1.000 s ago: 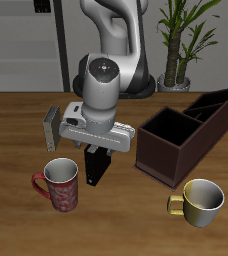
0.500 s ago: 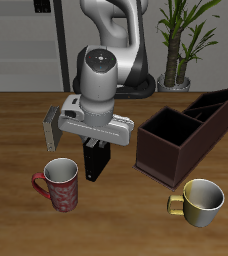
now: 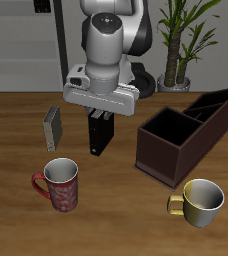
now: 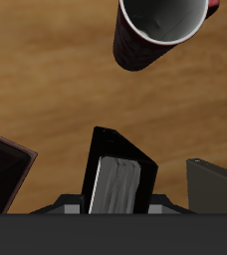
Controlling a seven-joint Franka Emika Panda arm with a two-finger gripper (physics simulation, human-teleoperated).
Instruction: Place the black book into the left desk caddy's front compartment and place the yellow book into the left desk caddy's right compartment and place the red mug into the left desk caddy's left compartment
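Observation:
My gripper (image 3: 101, 117) is shut on the top of the black book (image 3: 101, 136), which hangs upright above the table; the wrist view shows the black book (image 4: 119, 175) close up with its pale page edge. Beside it the yellow book (image 3: 53, 128) stands on edge, also seen as a grey slab, the yellow book (image 4: 216, 185). The red mug (image 3: 61, 186) stands upright nearer the table's front edge, its grey inside showing on the red mug (image 4: 157, 30). The left desk caddy (image 3: 189, 133), a dark maroon box with dividers, stands apart from the gripper, and a corner of the caddy (image 4: 1, 171) shows.
A pale-yellow mug (image 3: 200, 201) stands near the front edge, in front of the caddy. A potted plant (image 3: 181, 40) rises behind the caddy. The robot's base is at the back behind the gripper.
The gripper has risen and moved back with the black book in it, lifting the book off the table. The yellow book, earlier partly hidden by the gripper, now shows fully.

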